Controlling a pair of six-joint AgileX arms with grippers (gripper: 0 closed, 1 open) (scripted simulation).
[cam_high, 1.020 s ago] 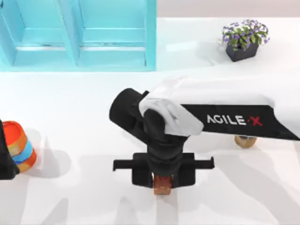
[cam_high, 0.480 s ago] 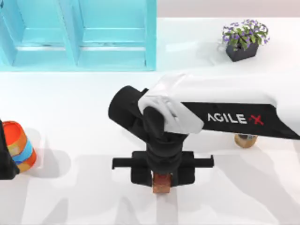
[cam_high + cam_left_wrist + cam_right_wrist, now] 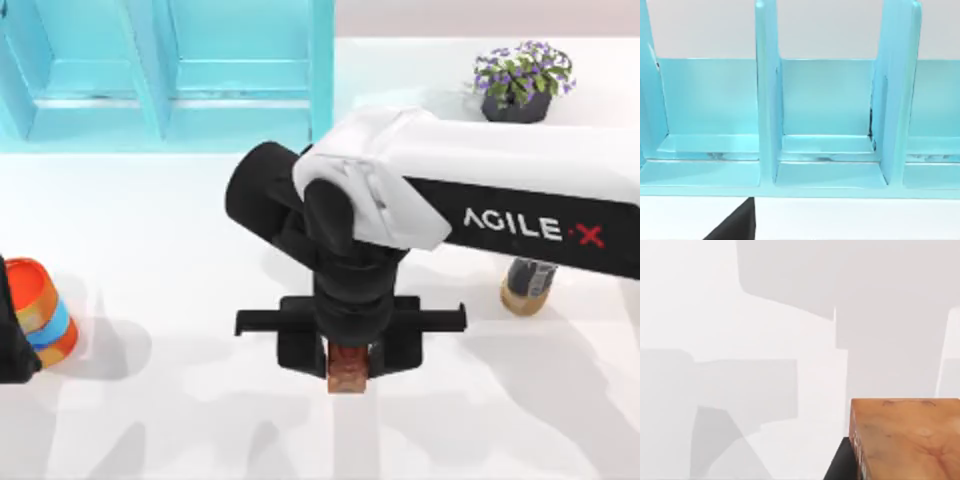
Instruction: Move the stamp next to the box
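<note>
Now the right gripper [image 3: 347,368] is pinching the stamp [image 3: 346,371] at the table's [image 3: 180,420] six o'clock side. It should be carrying it level toward the turquoise box [image 3: 165,75] at eleven o'clock, gripping firmly. The left arm is sitting parked at nine o'clock.

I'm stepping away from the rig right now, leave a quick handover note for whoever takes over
Right gripper: at the table's front centre, shut on the stamp; the right wrist view shows the stamp close under the camera, and it looks lifted off the table.
Left gripper: parked at the table's left edge, beside the striped can.
Box: the turquoise one at the back left, well away from the stamp.
Also on the table: bottle on the right, flower pot at the back right.
Done: stamp grasped.
Left: carry it toward the back left, set it down next to the box, release.
</note>
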